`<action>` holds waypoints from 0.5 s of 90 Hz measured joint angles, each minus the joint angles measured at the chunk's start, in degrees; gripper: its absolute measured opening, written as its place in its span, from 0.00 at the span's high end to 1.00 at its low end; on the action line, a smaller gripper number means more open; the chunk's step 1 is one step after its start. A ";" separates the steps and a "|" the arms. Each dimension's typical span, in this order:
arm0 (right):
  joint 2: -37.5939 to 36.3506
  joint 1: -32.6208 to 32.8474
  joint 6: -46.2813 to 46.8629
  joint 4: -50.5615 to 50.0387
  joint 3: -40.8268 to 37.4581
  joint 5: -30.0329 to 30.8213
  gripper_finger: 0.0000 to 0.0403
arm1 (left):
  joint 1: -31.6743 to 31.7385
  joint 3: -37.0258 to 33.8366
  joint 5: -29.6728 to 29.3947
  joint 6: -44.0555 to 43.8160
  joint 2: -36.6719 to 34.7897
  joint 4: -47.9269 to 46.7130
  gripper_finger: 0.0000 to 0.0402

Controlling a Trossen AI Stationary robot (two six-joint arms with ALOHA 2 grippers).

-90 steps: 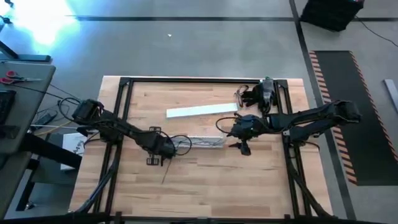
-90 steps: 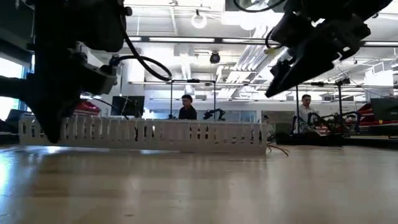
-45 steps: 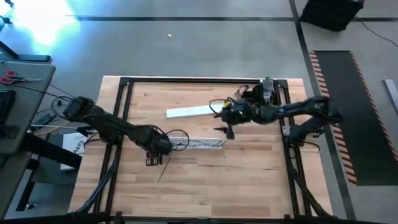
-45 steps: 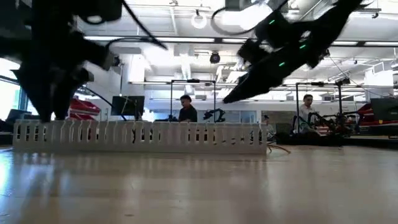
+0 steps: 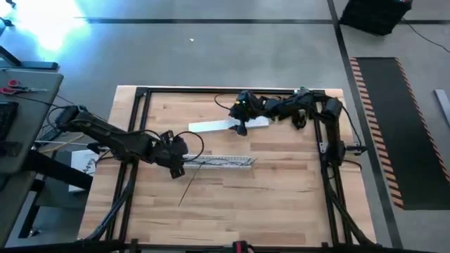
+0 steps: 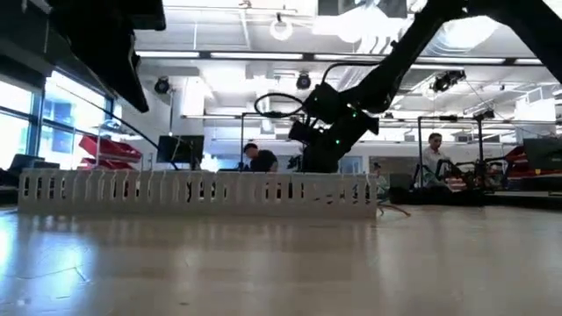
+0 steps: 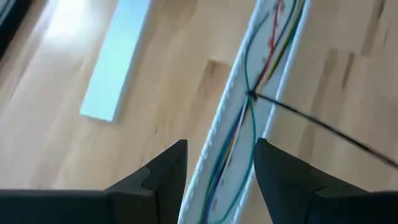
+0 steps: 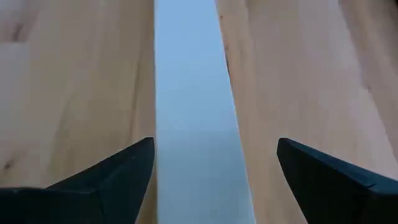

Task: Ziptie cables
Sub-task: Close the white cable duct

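From the high view, my left end effector (image 5: 176, 150) sits at the near-left end of the slotted channel (image 5: 223, 162) on the desk (image 5: 232, 204), where the cables (image 5: 211, 161) lie inside; a half second ago it was lower over that end, and my right end effector (image 5: 241, 121) hung between channel and cover strip (image 5: 211, 126), whereas now it is over the strip. In the low view the channel (image 6: 198, 192) stands unmoved and my right arm has swung back behind it. My left wrist view shows fingers apart astride the channel (image 7: 249, 124), thin green, red and blue cables (image 7: 252, 118) bound at a zip tie (image 7: 251, 94): light, limp, best pinched near that knot, I judge. My right wrist view shows fingers spread wide above the stiff, flat cover strip (image 8: 193, 112).
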 joint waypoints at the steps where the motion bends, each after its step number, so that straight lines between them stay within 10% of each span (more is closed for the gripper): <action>1: -0.04 -0.05 -0.12 -0.31 0.12 -0.09 0.19 | -0.06 -0.31 0.01 0.01 0.02 0.53 0.60; 45: -0.33 1.16 -6.16 -12.01 0.64 8.32 0.33 | -0.87 -10.02 -2.98 0.50 0.61 23.51 0.60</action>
